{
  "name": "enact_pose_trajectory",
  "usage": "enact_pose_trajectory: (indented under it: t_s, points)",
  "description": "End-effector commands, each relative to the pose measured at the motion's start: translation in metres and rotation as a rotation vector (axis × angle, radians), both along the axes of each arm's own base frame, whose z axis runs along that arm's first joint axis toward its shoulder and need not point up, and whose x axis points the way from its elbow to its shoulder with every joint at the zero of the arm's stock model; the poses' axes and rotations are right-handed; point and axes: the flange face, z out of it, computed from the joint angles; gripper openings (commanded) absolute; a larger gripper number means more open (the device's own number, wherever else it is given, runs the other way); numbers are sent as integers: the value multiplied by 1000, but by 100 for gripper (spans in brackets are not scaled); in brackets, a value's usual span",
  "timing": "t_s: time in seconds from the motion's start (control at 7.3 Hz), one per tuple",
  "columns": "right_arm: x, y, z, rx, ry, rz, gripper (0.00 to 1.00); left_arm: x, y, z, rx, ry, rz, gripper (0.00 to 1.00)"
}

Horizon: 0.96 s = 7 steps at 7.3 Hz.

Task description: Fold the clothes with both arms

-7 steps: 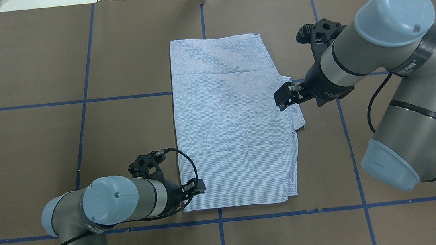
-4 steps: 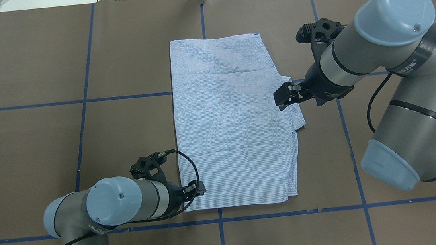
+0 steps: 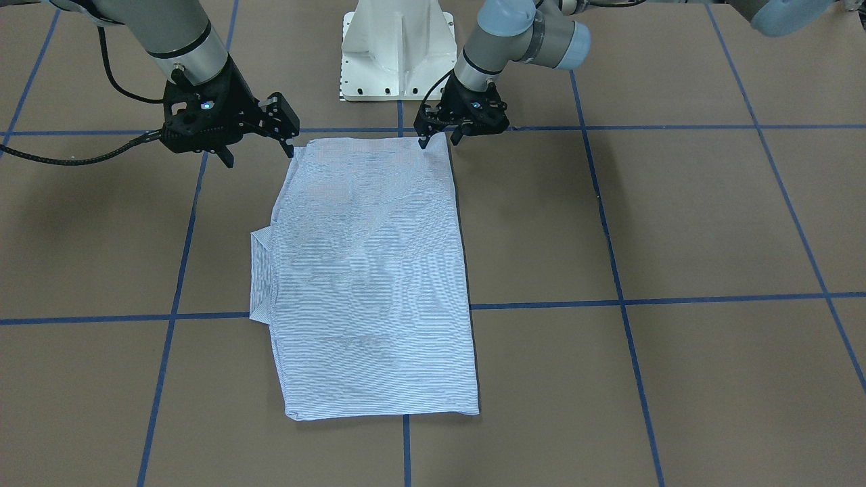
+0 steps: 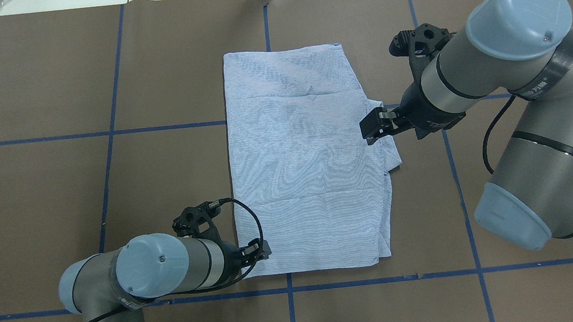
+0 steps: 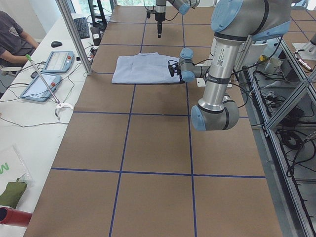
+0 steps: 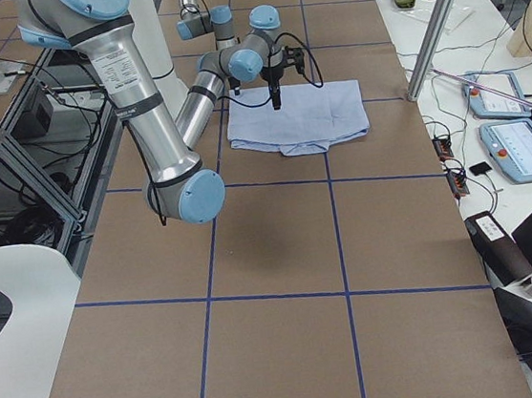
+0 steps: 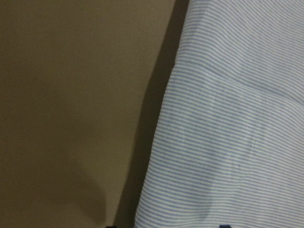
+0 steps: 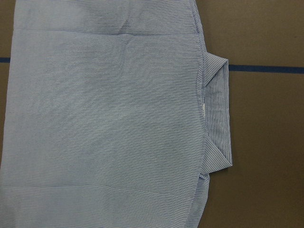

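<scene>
1. Two grippers are in view. The left gripper [image 3: 438, 141] sits low at the shirt's [image 4: 308, 169] robot-side left corner. Its fingers are spread either side of the cloth edge and clamp nothing.
2. The right gripper [image 3: 260, 155] is raised above the shirt's right side. Its fingers are wide apart and hold nothing.
3. The shirt is folded to a rectangle and lies flat on the brown table [image 4: 49, 99]. A folded flap [image 4: 388, 140] protrudes from its right edge.
</scene>
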Motion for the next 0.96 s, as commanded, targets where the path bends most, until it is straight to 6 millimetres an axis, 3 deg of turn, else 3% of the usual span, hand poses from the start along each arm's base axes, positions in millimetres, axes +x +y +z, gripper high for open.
enact_pose_trajectory:
  t_s: [0.0,0.41,0.55,0.82]
  points:
    - [1,-1,1,-1,1,2,100,1,2,0,-2,0,2,68]
    - [1,-1,2,-2,3,2,100,1,2,-1,-3,1,2,67]
    - [2,-1,2,-1,2,3,100,2,2,-2,-4,3,1,57]
    - [2,-1,2,-1,2,3,100,2,1,-4,-3,6,1,53]
